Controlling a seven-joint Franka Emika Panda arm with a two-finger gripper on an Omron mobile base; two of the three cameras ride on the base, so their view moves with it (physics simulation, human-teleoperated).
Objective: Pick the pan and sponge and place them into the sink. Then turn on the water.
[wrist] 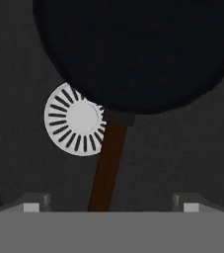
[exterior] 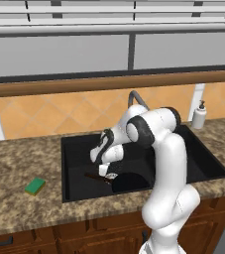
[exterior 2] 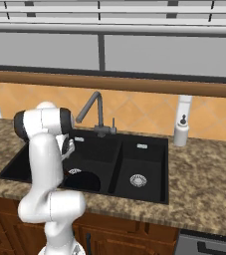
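Between the spread fingertips of the pincer (wrist: pixel 111 206), which gripped nothing, ran the pan's thin brown handle (wrist: pixel 107 170). Beyond it the pan (wrist: pixel 135 54) lay flat on the floor of the sink's (exterior: pixel 73 144) left basin, partly over the silver drain (wrist: pixel 74 118). It looked rigid and fairly light, its bowl too broad to grip, so the handle seemed the place to hold. Farther out, the sponge (exterior: pixel 35 186) sat on the countertop (exterior: pixel 15 163) left of the sink; soft and light, it would likely yield when pinched across its short sides.
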